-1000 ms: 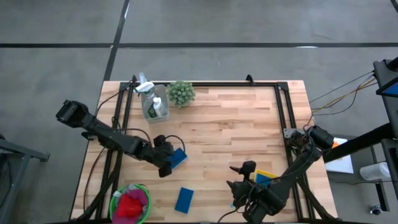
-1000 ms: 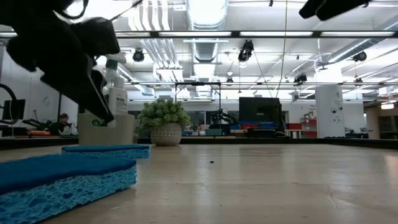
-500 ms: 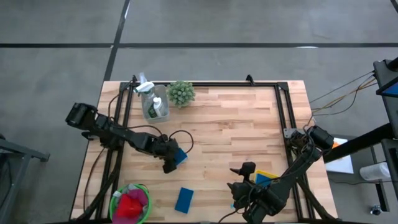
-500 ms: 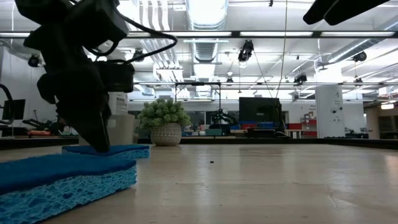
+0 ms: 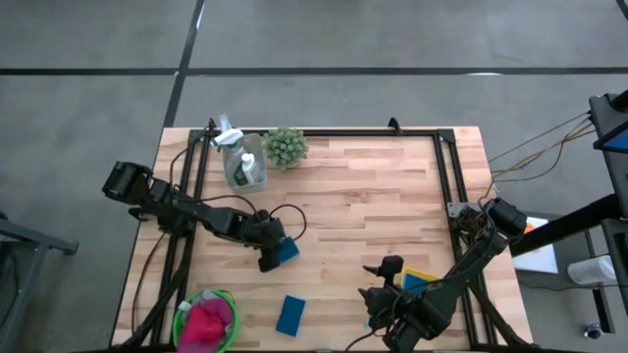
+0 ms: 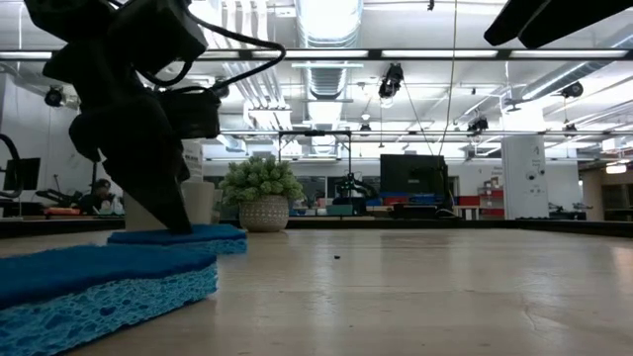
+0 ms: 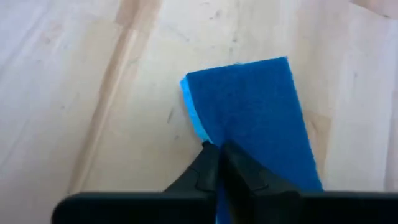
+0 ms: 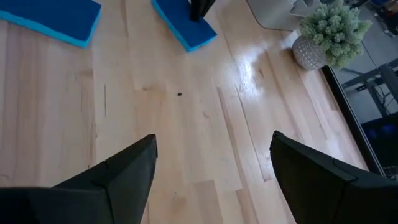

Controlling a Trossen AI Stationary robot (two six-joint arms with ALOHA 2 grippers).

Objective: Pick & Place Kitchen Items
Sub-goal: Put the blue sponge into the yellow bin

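The left gripper point(image 5: 270, 253) stood low over the table's middle-left. In the left wrist view its fingers point(image 7: 214, 171) met tip to tip on the near edge of a blue sponge point(image 7: 249, 118), apparently pinching it. That sponge point(image 5: 285, 249) lay flat on the wooden table point(image 5: 373, 196), with a second sponge point(image 5: 289, 315) well apart nearer the front edge.

The sponge looked light and soft, likely to squash and flex under the fingers rather than slip. A hold across its short width near the middle would probably carry it steadier than an edge pinch.

The right gripper point(image 8: 211, 168) waited above the table's front right, its fingers spread wide and holding nothing. A green bowl point(image 5: 182, 319) of cloths sat at the front left corner.
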